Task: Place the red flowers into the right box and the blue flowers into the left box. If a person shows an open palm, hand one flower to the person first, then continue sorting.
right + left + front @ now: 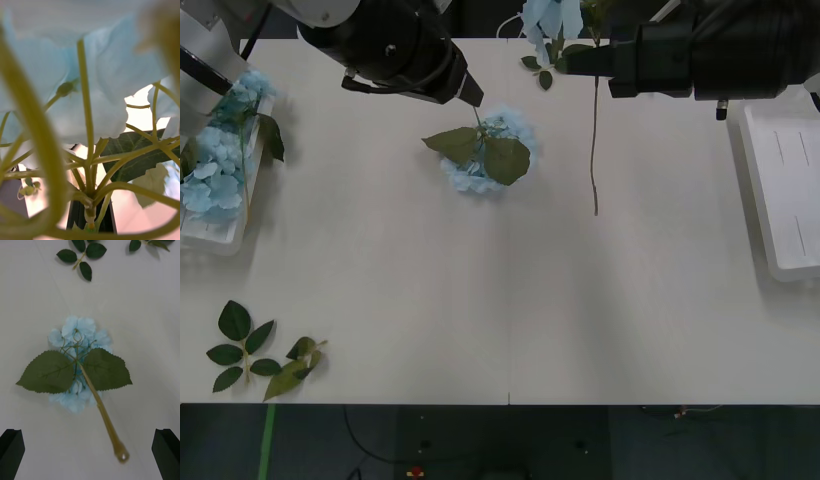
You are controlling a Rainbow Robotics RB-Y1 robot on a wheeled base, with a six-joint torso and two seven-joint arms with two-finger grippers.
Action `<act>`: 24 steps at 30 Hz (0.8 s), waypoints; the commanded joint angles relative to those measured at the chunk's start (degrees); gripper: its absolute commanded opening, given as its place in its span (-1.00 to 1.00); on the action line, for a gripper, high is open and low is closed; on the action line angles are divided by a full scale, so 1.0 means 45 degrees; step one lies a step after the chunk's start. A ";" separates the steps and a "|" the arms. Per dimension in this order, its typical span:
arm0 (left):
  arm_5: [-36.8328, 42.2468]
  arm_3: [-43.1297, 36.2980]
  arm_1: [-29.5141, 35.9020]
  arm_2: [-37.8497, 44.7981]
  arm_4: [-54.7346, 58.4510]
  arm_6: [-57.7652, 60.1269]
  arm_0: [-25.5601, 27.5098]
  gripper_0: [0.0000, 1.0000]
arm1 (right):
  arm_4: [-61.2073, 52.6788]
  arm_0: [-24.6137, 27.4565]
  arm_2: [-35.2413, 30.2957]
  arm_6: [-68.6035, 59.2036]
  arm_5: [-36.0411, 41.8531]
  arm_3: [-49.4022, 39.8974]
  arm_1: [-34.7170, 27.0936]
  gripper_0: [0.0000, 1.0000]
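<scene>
One blue flower (480, 155) lies head-down on the table's far middle, its two leaves on top and its stalk (103, 416) pointing at my left gripper (470, 92). That gripper (90, 438) hovers just above it, open and empty. My right gripper (572, 60) is shut on another blue flower (550, 20) at the far edge; its long stalk (595, 150) hangs down over the table. Up close, its pale petals (93, 93) and green stems sit right above the black fingers (77, 219). The left box (210, 238) holds blue flowers (215, 165). The right box (780, 200) is bare. The red flowers are out of view.
Two flowerless leaf sprigs (242, 345) (300, 360) lie near the front left corner of the table; others show as dark leaves (84, 255) beyond the lying flower. The white table spreads wide between the two trays.
</scene>
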 commanded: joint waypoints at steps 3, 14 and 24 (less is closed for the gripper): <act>-0.3342 -0.0866 -0.0047 0.0420 -0.0323 0.0253 0.2598 1.00 | -0.1120 -0.0063 -0.1314 0.1736 -0.0161 -0.1023 -0.0414 -1.00; -0.8420 -0.0534 -0.1610 0.0381 -0.2511 -0.0137 0.5000 1.00 | -0.2370 0.0015 -0.1763 0.3904 -0.0376 -0.1395 -0.0394 -1.00; -1.1974 0.2044 -0.3211 -0.0029 -0.4600 -0.0411 0.4688 1.00 | -0.2429 0.0327 -0.1685 0.4099 -0.0376 -0.1902 -0.0355 -1.00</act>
